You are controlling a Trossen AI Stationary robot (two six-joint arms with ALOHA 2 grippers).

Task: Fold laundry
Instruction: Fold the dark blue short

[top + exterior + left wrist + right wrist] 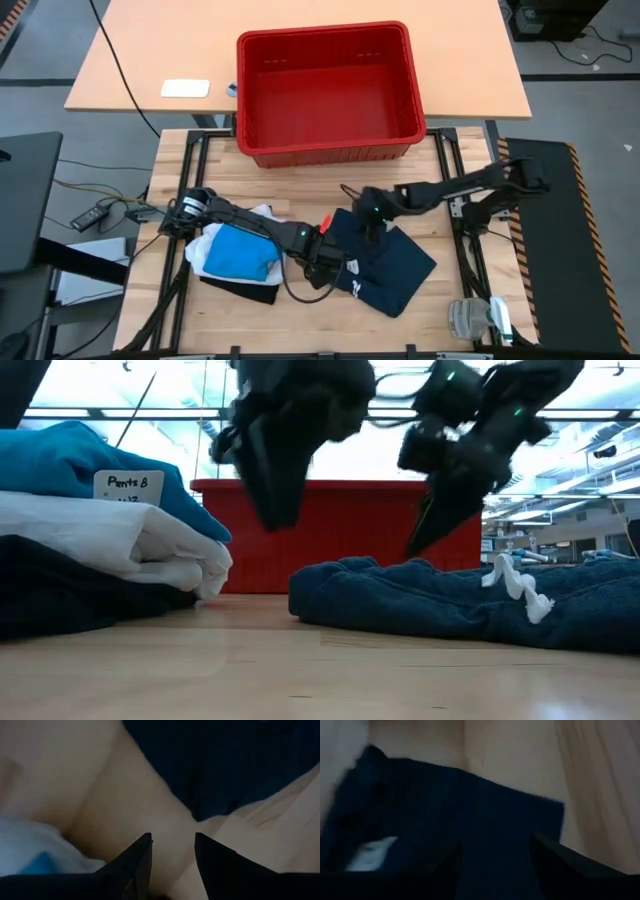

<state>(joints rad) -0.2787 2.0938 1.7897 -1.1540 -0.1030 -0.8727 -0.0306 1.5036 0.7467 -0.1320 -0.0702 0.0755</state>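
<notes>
A folded dark navy garment lies flat on the wooden table right of centre; its white drawstring shows in the low view. At the left a bright blue piece lies on top of a white garment and a black one. My left gripper hangs open, pointing down over bare wood at the navy garment's left edge. Over the garment's far part my right gripper is open and slants down. Neither holds anything.
A red plastic basket stands at the table's far edge, with nothing showing inside it. Behind it is a tan desk with a small white pad. A grey object sits on the table's near right corner.
</notes>
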